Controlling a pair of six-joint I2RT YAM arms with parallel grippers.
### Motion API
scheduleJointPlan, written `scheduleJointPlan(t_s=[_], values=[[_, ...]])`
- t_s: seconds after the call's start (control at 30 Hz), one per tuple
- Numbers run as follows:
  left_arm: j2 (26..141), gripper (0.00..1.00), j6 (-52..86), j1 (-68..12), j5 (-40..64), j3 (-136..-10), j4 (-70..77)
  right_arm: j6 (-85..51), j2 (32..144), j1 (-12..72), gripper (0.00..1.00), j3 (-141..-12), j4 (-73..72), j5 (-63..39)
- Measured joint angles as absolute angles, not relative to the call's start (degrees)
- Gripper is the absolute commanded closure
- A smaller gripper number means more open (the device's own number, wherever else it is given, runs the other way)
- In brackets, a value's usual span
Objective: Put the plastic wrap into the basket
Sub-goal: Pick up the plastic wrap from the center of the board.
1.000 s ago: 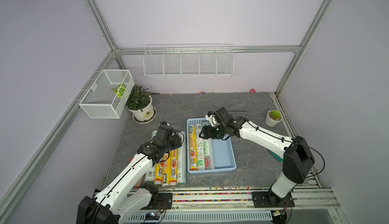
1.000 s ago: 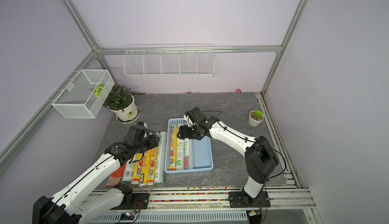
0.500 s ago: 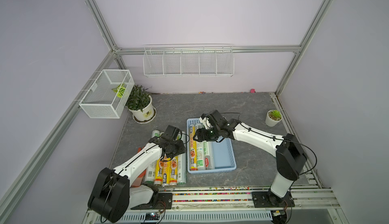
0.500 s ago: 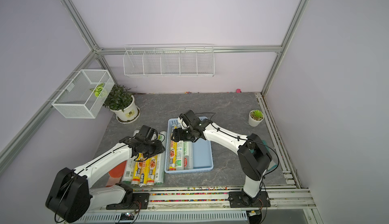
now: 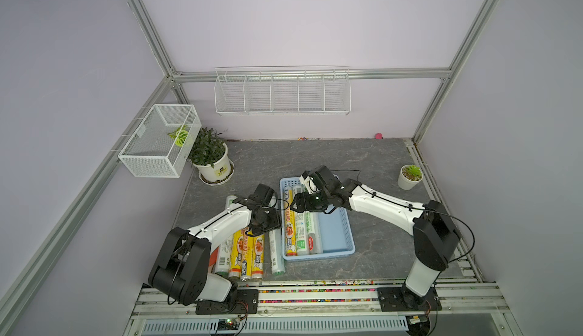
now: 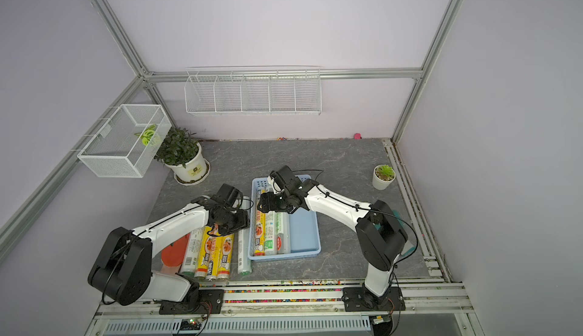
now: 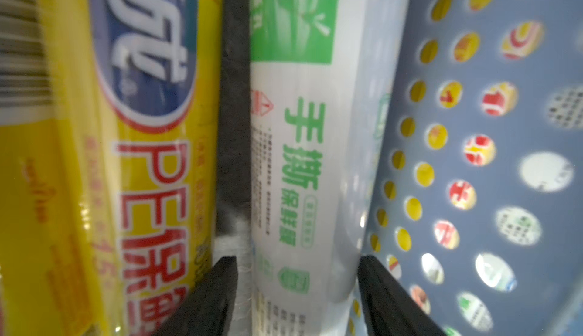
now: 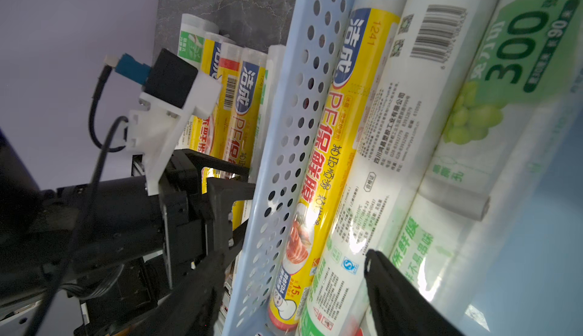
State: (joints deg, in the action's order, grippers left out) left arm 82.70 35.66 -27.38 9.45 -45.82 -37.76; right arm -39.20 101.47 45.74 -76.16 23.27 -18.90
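Your left gripper (image 7: 296,259) straddles the next plastic wrap roll (image 7: 303,148), just outside the basket (image 7: 473,173).
Its jaws are spread, not yet pinching. Three rolls (image 5: 301,227) already lie inside. Next, judge: close, lift, clear the wall. Your right gripper (image 5: 293,206) hovers spread, empty.

In a top view the light-blue basket (image 6: 303,233) lies on the grey table (image 6: 340,161), with three rolls of plastic wrap (image 6: 270,236) side by side in its left half. Just left of it the loose rolls (image 6: 217,255) lie parallel on the table, the yellow ones between white ones. The left gripper (image 6: 242,224) hangs over the roll nearest the basket's left wall. The right gripper (image 6: 260,206) hangs over the basket's far left part. A potted plant (image 6: 179,154) stands far left.
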Motion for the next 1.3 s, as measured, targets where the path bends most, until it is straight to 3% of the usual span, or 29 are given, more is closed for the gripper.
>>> scheduleJointPlan(t_s=[0.47, 0.67, 0.8, 1.1, 1.3], values=[[86.6, 0.35, 35.5, -27.9, 9.3, -46.0, -38.0, -40.1, 101.4, 44.2, 0.25, -73.6, 23.3, -16.1], [88.1, 0.58, 35.5, -28.3, 8.5, -47.5, -38.7, -40.3, 101.4, 43.7, 0.25, -73.6, 23.3, -15.9], [87.7, 0.66, 35.5, -28.6, 7.5, -47.8, -40.0, -40.3, 101.4, 43.7, 0.26, -73.5, 23.0, -16.1], [74.1, 0.75, 35.5, -28.7, 4.8, -52.4, -47.1, -40.7, 100.5, 44.8, 0.27, -71.0, 18.1, -21.8], [65.2, 0.78, 35.6, -28.7, 6.8, -56.0, -46.1, -41.2, 94.9, 45.8, 0.26, -68.2, 17.7, -17.1]])
